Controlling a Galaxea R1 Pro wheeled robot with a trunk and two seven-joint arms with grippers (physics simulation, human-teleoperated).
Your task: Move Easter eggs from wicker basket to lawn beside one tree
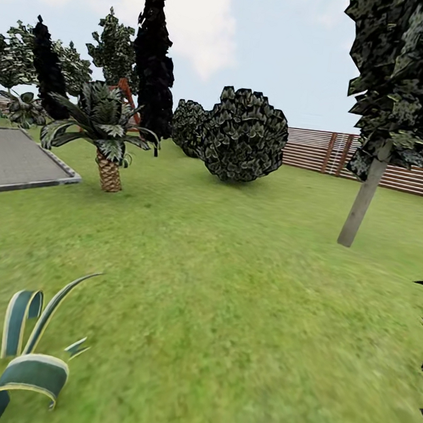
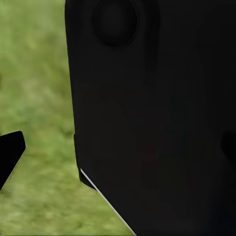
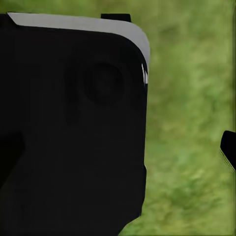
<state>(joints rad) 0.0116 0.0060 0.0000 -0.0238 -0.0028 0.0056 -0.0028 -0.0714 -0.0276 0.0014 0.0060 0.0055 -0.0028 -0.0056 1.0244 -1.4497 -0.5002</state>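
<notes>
While the head camera faces the lawn [image 1: 228,292], a tree [image 1: 363,202] with a pale trunk stands at right before the slatted fence [image 1: 323,151]. Round bushes [image 1: 243,136] sit centre. Each wrist view shows dark robot housing over grass; neither pincer's opening can be determined.

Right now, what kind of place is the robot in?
A fenced garden, by the look of it: broad lawn, a slatted brown fence at the back, and planting such as a thin-trunked tree, a palm and a round bush.
</notes>
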